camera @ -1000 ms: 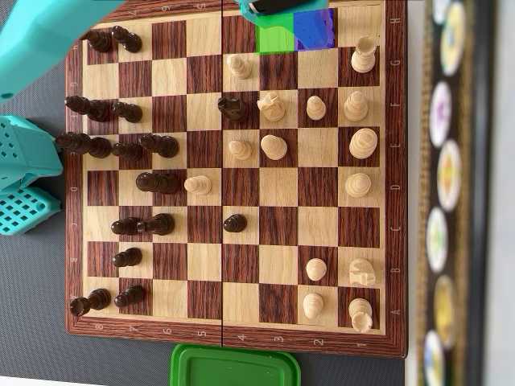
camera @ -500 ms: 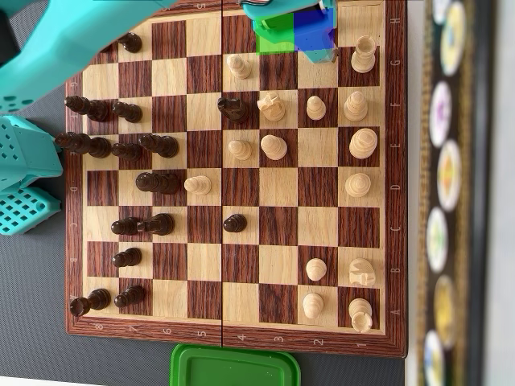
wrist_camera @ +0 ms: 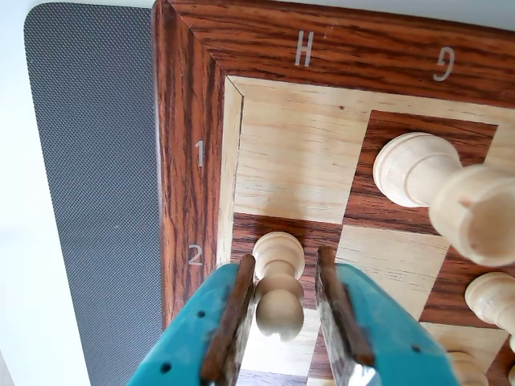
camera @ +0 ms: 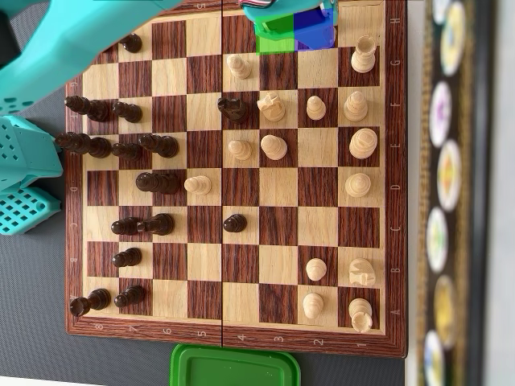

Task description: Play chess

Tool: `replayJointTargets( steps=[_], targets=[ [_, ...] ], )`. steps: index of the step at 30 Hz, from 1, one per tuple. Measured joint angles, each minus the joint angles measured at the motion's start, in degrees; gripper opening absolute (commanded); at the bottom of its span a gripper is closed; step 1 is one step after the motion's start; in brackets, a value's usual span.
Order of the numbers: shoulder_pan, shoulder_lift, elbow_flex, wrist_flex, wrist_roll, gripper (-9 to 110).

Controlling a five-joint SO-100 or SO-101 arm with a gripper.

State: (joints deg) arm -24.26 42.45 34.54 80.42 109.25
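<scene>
Teal pincer [wrist_camera: 279,310]: seen in wrist view, brown-lined fingers [wrist_camera: 233,318] close on either side of a pale pawn [wrist_camera: 278,283]; true contact could not be told.
Pale pawn: between the fingers, upright on the dark square by rank mark 2.
Chessboard [wrist_camera: 187,161]: wooden, under the pincer, corner H1 just ahead of it.
Pale rook [wrist_camera: 414,169]: ahead and right of the pincer.
Grey mat [wrist_camera: 92,161]: left of the pincer, beyond the board edge.
Overhead view: arm [camera: 64,40] over the board's top edge.
</scene>
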Motion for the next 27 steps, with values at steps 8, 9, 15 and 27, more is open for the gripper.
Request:
replayJointTargets(
  steps=[8, 9, 15, 27],
  targets=[
    [0.0, 0.0, 0.0, 0.0, 0.0, 7],
    [0.0, 0.0, 0.0, 0.0, 0.0, 8],
    [0.0, 0.0, 0.0, 0.0, 0.0, 8],
    [0.0, 0.0, 0.0, 0.0, -1.3, 8]
  ],
)
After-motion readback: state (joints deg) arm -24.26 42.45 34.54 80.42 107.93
